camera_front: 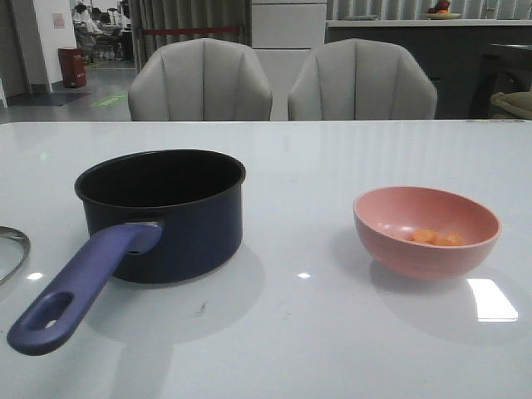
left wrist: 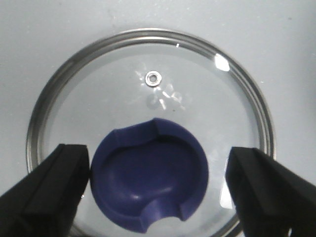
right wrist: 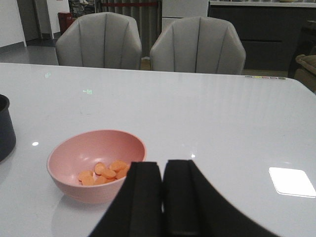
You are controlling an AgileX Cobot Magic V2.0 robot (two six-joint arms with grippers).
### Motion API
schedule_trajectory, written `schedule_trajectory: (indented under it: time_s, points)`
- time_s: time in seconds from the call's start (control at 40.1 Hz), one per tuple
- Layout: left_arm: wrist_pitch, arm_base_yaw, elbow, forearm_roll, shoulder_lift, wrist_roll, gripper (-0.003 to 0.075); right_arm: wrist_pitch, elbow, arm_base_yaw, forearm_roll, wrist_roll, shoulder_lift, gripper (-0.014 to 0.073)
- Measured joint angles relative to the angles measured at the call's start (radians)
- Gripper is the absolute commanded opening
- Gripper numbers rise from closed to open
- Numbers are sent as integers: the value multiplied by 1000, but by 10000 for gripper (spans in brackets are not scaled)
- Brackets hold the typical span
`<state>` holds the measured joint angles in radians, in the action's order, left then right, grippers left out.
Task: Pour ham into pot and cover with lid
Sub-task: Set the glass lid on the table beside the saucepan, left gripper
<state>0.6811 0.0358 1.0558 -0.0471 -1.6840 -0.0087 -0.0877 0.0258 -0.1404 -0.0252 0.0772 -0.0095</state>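
White table (camera_front: pixel 332 158) runs wide and mostly bare, two grey chairs (camera_front: pixel 199 83) behind its far edge, so there is plenty of open surface between the items for arms to come in. Pot (camera_front: pixel 162 212) sits left of centre, mouth up and uncovered, inside black with nothing visible in it; its long handle (camera_front: pixel 79 291) points toward the near edge and a little left, which looks convenient for a left-side grasp but also juts into the lane between pot and lid. Pink bowl (camera_front: pixel 426 229) stands well apart to the right, upright, with clear table all round it. Lid (left wrist: pixel 148 128) lies flat on the table at the far left, only a sliver of its rim showing in the front view, knob (left wrist: pixel 148 175) up. Left gripper (left wrist: pixel 158 182) hangs directly over it, jaws spread wide to either side of the knob and not touching it, likely staged for the covering step. Right gripper (right wrist: pixel 163 197) is near the bowl, on its near side, fingers pressed together on nothing. Ham (right wrist: pixel 104 173) sits in a small heap in the bowl's bottom; pouring not yet done.
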Motion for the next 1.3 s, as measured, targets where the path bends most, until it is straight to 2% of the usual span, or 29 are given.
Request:
schedule_trajectory:
  time_s: [0.249, 0.599, 1.048, 1.297]
  points:
    - [-25, -56, -58, 7, 231, 0, 571, 0, 0, 0, 0, 0, 0, 149]
    - [-180, -160, -296, 8, 695, 0, 571, 0, 0, 0, 0, 0, 0, 149]
    - [-222, -183, -538, 20, 1241, 0, 562, 0, 0, 0, 0, 0, 0, 149]
    - [-236, -271, -634, 61, 1413, 0, 562, 0, 0, 0, 0, 0, 0, 149]
